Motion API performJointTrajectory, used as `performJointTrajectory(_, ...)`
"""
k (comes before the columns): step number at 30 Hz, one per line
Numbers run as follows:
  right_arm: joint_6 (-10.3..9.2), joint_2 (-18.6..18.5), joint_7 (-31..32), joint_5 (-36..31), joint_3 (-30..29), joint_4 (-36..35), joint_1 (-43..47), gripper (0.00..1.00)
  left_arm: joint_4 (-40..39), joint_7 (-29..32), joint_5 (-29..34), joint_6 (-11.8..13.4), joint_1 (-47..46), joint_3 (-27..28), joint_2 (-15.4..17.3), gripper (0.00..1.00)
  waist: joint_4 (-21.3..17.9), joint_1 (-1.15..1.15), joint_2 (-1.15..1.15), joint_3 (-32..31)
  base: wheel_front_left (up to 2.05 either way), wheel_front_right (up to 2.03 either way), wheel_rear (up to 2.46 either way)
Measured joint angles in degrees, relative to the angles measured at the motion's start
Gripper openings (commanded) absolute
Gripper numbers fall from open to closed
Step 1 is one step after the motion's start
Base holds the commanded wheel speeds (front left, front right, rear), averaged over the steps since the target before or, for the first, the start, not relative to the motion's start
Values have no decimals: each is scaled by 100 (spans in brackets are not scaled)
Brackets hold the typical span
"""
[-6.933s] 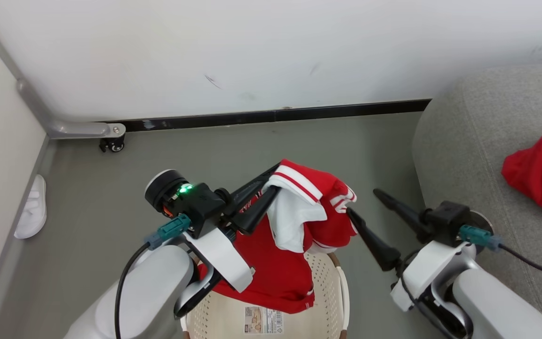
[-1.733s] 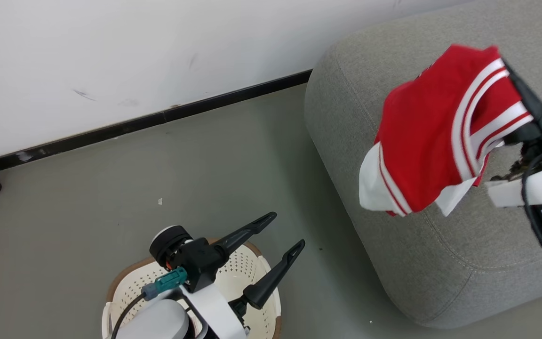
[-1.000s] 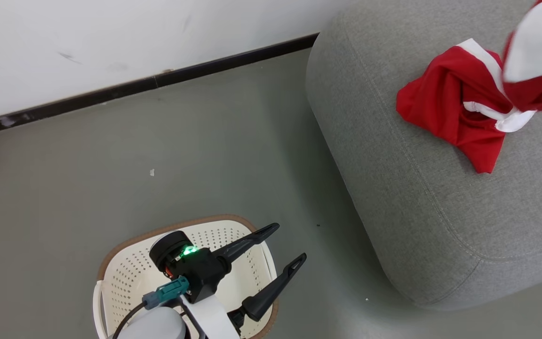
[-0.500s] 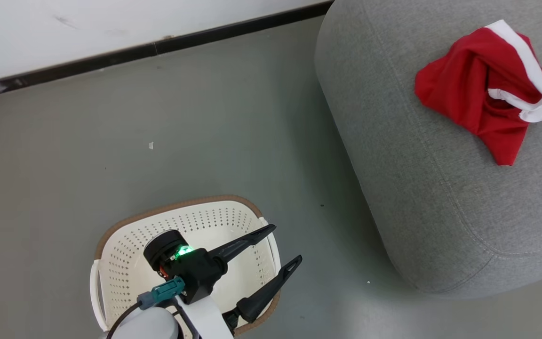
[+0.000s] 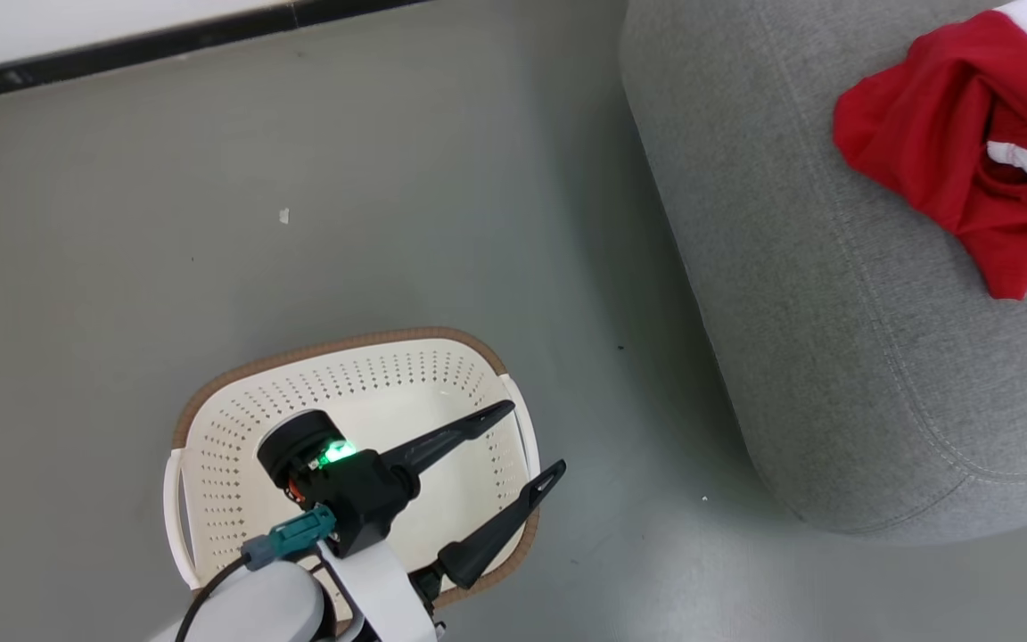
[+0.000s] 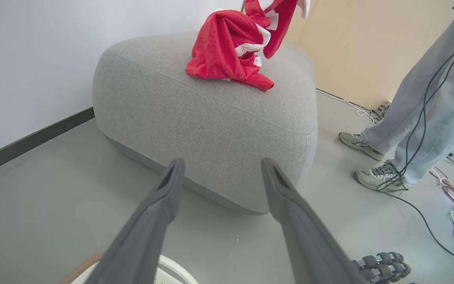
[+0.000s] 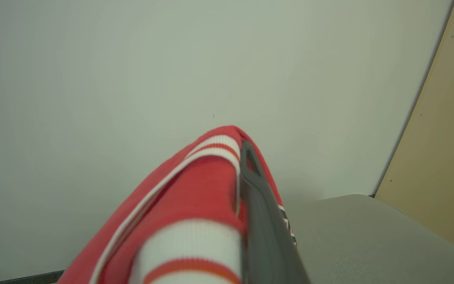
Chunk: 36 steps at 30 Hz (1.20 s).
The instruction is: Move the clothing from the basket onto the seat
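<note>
- Above the basket (image 5: pixel 344 343), left gripper (image 5: pixel 534 436) hangs with jaws spread wide, holding nothing.
- Right gripper (image 7: pixel 239 157) is clenched on a striped garment (image 7: pixel 195 189), raised over the seat (image 5: pixel 834 357).
- Second garment (image 5: pixel 941 152) lies crumpled on the seat.

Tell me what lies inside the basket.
The basket shows bare perforated floor and walls. The left gripper, fingers apart, and its wrist hang over the near part, so what lies beneath them is hidden.
</note>
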Motion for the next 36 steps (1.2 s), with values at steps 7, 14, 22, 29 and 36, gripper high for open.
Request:
performJointTrajectory(7,0,164,1,26,346,322,15,0,-115,49,2,0,-203,42,112,100,51,0,0,264,0,0,0)
performJointTrajectory(14,0,426,2,37,645,626,23,0,-171,51,4,0,-289,71,158,100,91,0,0,489,0,0,0)
performJointTrajectory(22,0,565,137,42,869,945,23,0,-214,49,4,0,-442,107,196,100,119,0,0,659,0,0,0)
performJointTrajectory(29,0,880,409,175,1049,1279,10,0,-224,48,4,0,-481,91,226,100,100,0,0,742,0,0,0)
performJointTrajectory(36,0,925,642,366,1303,1458,-9,32,-203,23,4,0,-554,82,266,100,86,0,0,696,0,0,0)
